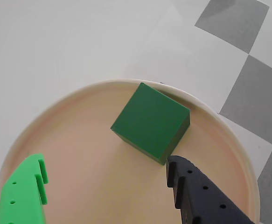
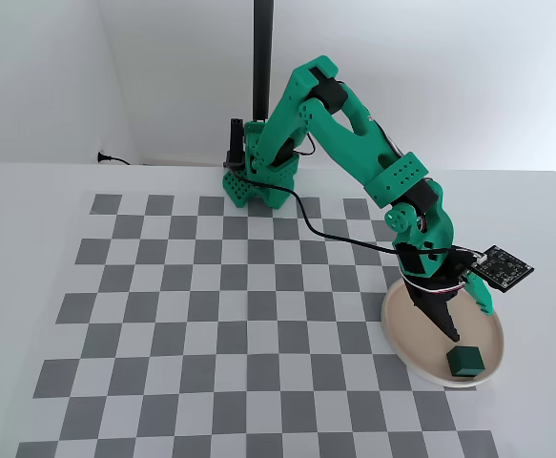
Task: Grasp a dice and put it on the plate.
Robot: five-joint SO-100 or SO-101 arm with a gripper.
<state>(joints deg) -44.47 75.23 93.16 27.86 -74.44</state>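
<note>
- The jaws of the gripper (image 1: pixel 107 175) stand spread apart and hold nothing; in the wrist view the bright green finger (image 1: pixel 26 193) sits at 7 o'clock and the black finger (image 1: pixel 196 196) at 5 o'clock.
- The dice (image 1: pixel 150 121), a plain dark green cube, lies flat on the plate (image 1: pixel 80 140), free of both fingers; the black fingertip is just beside its lower corner, and I cannot tell if they touch.
- In the wrist view the dice sits toward 1 o'clock on the plate, near the rim.
- In the fixed view the dice (image 2: pixel 465 360) rests at about 5 o'clock on the plate (image 2: pixel 399 324), with the gripper (image 2: pixel 452 333) poised just above and beside it.
- The plate stands at the 4 o'clock corner of the checkered mat (image 2: pixel 211 305), partly over its right edge, on the white table (image 2: pixel 30 191).
</note>
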